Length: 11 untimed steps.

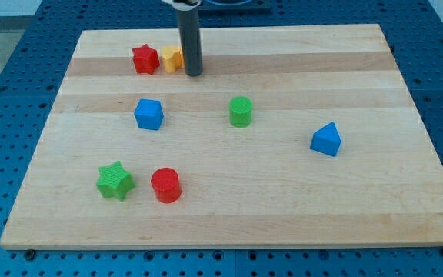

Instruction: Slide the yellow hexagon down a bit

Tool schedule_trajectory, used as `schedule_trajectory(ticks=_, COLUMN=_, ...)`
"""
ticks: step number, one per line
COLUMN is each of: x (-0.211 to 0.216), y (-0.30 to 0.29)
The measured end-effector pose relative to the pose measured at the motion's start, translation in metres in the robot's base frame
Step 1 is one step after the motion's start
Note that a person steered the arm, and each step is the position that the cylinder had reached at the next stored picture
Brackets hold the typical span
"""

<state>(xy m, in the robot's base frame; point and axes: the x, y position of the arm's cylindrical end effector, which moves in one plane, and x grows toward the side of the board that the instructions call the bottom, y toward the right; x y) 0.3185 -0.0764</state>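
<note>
Yellow hexagon (172,58) still sits up top next to the yellow heart. Your tip (194,74) is in front of it, holding nothing, so you've got the whole downward push left.

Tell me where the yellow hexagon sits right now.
The yellow hexagon sits near the board's top edge, left of centre, just right of the yellow heart, mostly hidden behind my tip.

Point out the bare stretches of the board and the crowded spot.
Bare: the view's right top, above the blue triangular block; the bottom strip right of the red cylinder; the band between the blue cube, green cylinder and green star. Crowded: top left, where my tip touches the yellow hexagon beside the yellow heart.
</note>
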Motion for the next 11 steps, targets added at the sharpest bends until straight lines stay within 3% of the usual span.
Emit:
schedule_trajectory(ticks=2, x=0.032, y=-0.003)
schedule_trajectory(ticks=3, x=0.039, y=0.072)
schedule_trajectory(ticks=4, x=0.028, y=0.121)
schedule_trajectory(ticks=5, x=-0.018, y=0.142)
schedule_trajectory(ticks=6, x=-0.085, y=0.135)
schedule_trajectory(ticks=7, x=-0.124, y=0.093)
schedule_trajectory(ticks=9, x=-0.122, y=-0.005)
schedule_trajectory(ticks=11, x=-0.092, y=-0.008)
